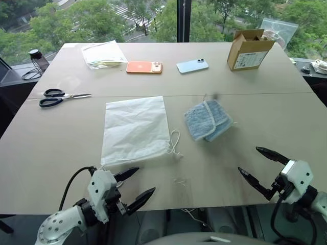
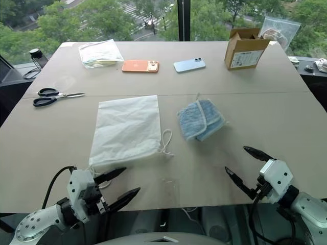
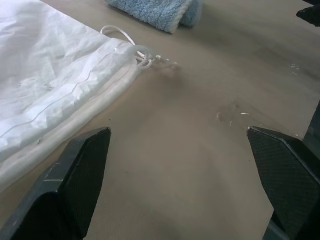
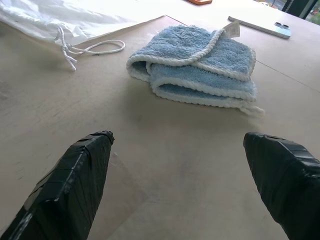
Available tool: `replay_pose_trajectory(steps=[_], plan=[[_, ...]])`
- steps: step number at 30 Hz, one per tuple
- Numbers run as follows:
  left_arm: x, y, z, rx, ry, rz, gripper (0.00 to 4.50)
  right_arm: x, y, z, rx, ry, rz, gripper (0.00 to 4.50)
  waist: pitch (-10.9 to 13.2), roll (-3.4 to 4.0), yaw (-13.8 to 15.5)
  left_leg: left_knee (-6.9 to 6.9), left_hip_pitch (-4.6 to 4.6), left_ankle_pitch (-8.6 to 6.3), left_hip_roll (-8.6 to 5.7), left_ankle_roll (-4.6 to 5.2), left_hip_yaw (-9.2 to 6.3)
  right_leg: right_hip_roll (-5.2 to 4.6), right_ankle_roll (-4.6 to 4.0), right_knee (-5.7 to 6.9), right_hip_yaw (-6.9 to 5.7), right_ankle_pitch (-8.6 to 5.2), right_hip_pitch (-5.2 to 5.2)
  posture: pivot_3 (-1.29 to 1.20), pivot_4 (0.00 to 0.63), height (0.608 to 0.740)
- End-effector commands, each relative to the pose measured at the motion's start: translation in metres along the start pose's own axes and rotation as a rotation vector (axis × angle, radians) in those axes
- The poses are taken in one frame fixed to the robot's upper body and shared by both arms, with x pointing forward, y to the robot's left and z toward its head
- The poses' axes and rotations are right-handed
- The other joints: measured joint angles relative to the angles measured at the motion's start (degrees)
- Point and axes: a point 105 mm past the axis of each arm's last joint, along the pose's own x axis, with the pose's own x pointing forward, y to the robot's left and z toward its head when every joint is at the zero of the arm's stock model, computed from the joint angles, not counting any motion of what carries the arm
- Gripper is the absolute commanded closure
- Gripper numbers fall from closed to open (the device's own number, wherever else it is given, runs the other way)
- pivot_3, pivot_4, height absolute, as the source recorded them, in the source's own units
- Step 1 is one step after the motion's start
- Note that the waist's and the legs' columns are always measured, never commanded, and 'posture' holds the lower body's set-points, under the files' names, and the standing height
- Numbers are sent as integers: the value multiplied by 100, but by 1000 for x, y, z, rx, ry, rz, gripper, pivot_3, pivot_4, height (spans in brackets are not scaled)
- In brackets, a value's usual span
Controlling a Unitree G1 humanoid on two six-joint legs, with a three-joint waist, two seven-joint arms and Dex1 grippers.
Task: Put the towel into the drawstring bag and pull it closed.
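Observation:
The white drawstring bag lies flat in the middle of the table, its cord loop trailing from the near right corner. To its right the folded light-blue towel rests on the table, also seen close up in the right wrist view as towel. My left gripper hovers open at the table's near edge, just in front of the bag's near corner. My right gripper is open at the near right, short of the towel, holding nothing.
Black-handled scissors lie at the left. At the far side are a clear plastic bag with papers, an orange phone, a blue phone and an open cardboard box. A seam crosses the table.

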Motion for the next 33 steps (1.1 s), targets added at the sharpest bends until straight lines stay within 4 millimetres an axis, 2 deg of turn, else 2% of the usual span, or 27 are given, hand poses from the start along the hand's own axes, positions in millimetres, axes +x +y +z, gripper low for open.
replay_pose_trajectory(steps=[1, 4, 8, 10, 15, 19, 22, 25, 30, 33], plan=[[2, 6, 9, 104, -56, 98, 0, 7, 10, 21, -58, -98, 63, 12, 0, 0, 20, 0, 0, 0, 0, 0, 0, 0, 0, 0, 0, 0, 0, 0, 150, 740], [1, 14, 9, 267, -96, 259, 0, 16, 37, 39, -88, -189, 218, 12, -2, -1, 22, 0, 2, -1, 1, 2, 7, 0, 1, -6, 6, 0, 1, 0, 150, 740], [2, 20, -10, 530, -13, 367, 0, 17, 55, 41, -71, -190, 346, 12, -6, -11, 51, 0, 3, -1, -3, 2, 7, 6, 1, -6, 5, 0, 3, 0, 150, 740], [3, 28, -10, 628, -5, 395, 0, 19, 57, 43, -72, -193, 357, 12, -9, -16, 76, 1, -2, -1, -3, 2, 11, 6, 0, -7, -3, 0, 2, 0, 150, 740], [-5, 73, 1, 792, 6, 508, 0, 25, 57, 47, -77, -198, 354, 12, -16, -13, 100, 3, 8, -1, 4, 2, 3, 6, 0, 0, -14, 0, 4, 0, 150, 740], [-3, 91, 5, 855, 14, 547, 0, 27, 56, 48, -74, -193, 343, 12, -23, -15, 48, 3, 11, -1, 5, 2, 8, 2, 1, 2, 0, 1, 9, 0, 150, 740], [0, 96, 10, 899, 19, 553, 0, 29, 53, 49, -74, -190, 325, 12, -25, -18, 54, 2, 10, -4, 1, 7, 11, 0, 1, 0, 0, 2, 9, 0, 150, 740], [4, 89, 23, 916, -39, 549, 0, 29, 51, 50, -74, -187, 313, 12, -26, -18, 56, 0, 10, -4, 1, 8, 12, 2, 1, 2, -4, 2, 10, 0, 150, 740], [2, 76, 44, 840, -146, 516, 0, 29, 51, 49, -69, -182, 306, 12, -28, -22, 57, 0, 11, -5, 3, 7, 9, -3, 1, 2, -2, 2, 11, 0, 150, 740], [0, 76, 52, 812, -155, 510, 0, 29, 52, 47, -63, -177, 305, 12, -28, -21, 58, 0, 12, -5, 3, 8, 9, -5, 1, 3, -2, 2, 11, 0, 150, 740]])
